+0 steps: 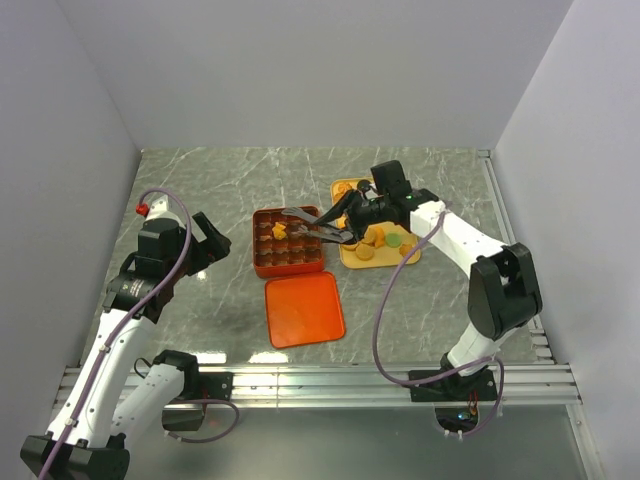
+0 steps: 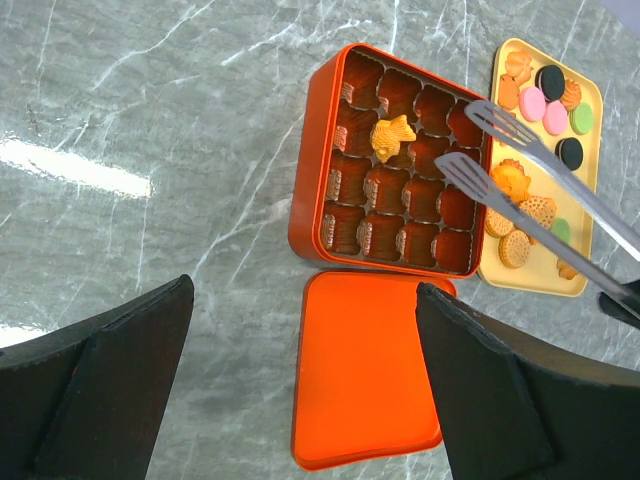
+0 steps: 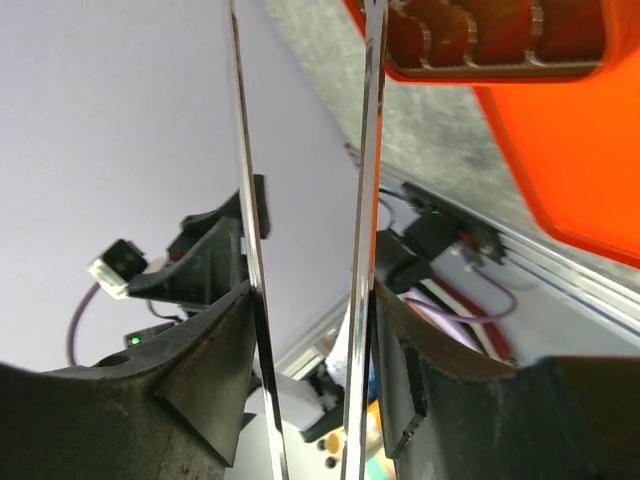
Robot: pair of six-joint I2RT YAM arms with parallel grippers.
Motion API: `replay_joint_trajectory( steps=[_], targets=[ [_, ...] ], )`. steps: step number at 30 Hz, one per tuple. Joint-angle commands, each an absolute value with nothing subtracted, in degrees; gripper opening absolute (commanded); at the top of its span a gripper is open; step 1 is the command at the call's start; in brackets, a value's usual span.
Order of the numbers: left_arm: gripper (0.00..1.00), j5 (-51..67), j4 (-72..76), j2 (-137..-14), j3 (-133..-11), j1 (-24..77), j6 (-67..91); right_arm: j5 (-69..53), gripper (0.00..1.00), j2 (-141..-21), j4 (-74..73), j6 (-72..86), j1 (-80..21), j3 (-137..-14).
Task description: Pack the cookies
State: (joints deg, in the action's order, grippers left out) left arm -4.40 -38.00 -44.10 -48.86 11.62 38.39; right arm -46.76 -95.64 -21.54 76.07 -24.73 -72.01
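Cookies (image 2: 533, 101): one seated in the gridded box (image 2: 309, 185), the rest on the yellow tray (image 2: 588, 205) just right of it, rightward of the empty tongs (image 2: 462, 178) clamped by the nearer right gripper (image 1: 352, 222); left gripper (image 1: 212, 240) spread wide, well apart.

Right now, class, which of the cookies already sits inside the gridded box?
The orange fish-shaped cookie, the only one lying in a compartment of the orange-red box. All the other cookies lie on the yellow tray beside it.
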Motion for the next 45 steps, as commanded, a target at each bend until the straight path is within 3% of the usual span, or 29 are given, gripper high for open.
replay_joint_trajectory(
  steps=[1,9,14,21,45],
  targets=[
    [0.99,-4.6,-37.4,-44.0,-49.0,11.9,38.2,-44.7,0.52,-90.4,-29.5,67.4,-22.6,-77.4],
    [0.99,-3.7,-37.1,-44.6,-49.0,11.9,38.0,-33.7,0.51,-86.7,-51.4,47.2,-17.5,-85.7],
    [0.99,-3.3,-37.0,-44.6,-48.9,11.9,37.9,-16.8,0.51,-85.5,-63.5,34.5,-16.3,-91.0],
    [0.99,-2.7,-36.8,-45.0,-48.8,11.9,37.7,-3.5,0.51,-85.2,-70.9,25.8,-16.8,-92.5],
    [0.99,-3.5,-37.0,-44.4,-48.9,11.9,38.1,-0.4,0.52,-91.7,-69.3,23.9,-22.7,-90.4]
  ],
)
